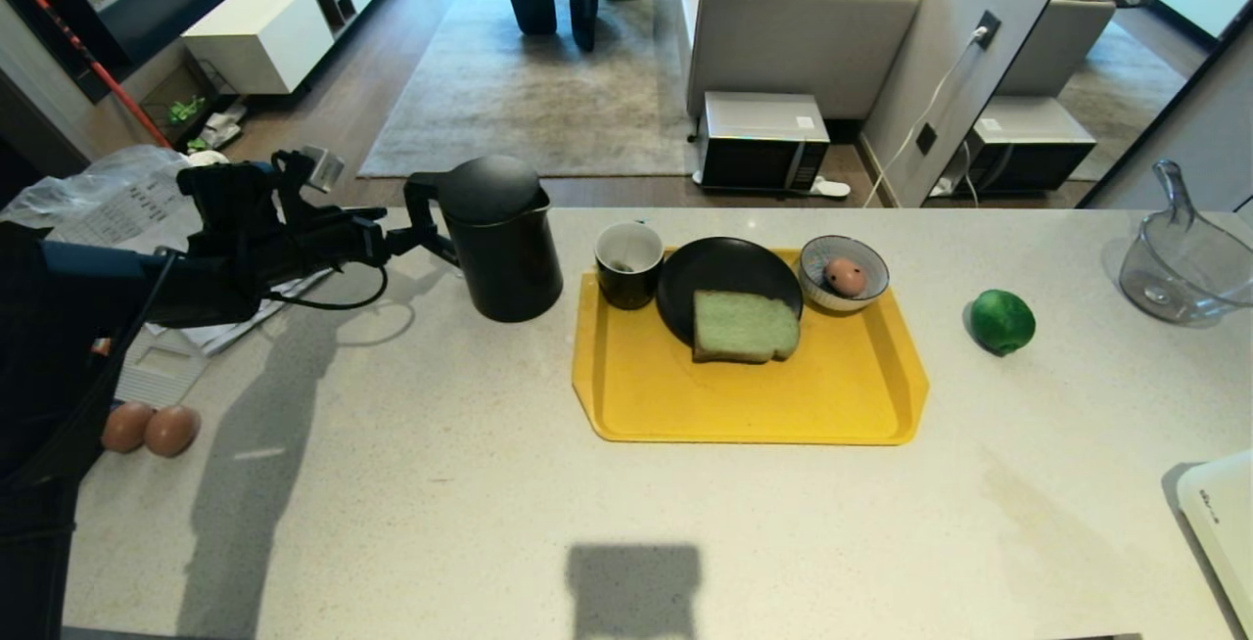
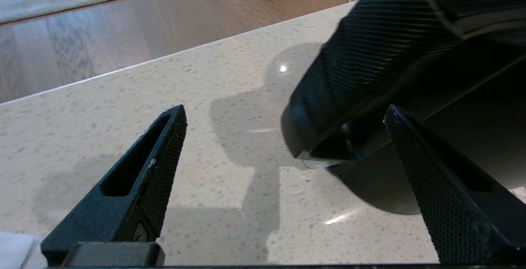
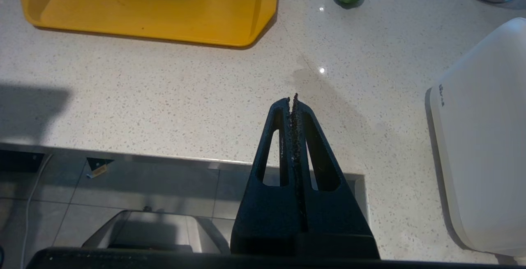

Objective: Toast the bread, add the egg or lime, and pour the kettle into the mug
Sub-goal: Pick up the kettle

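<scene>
Head view: my left jaws stand spread wide at the kettle handle, grasping nothing. Beyond the kettle from those jaws, the yellow tray on the counter carries the mug, a black plate with the bread overhanging its near rim, and a striped bowl holding the egg; the lime lies farther still, off the tray. Left wrist view: fingers well apart, kettle handle between them, nearer one finger; contact not clear. Right wrist view: my right jaws clenched, empty, at the counter's near edge; tray ahead, white appliance beside.
</scene>
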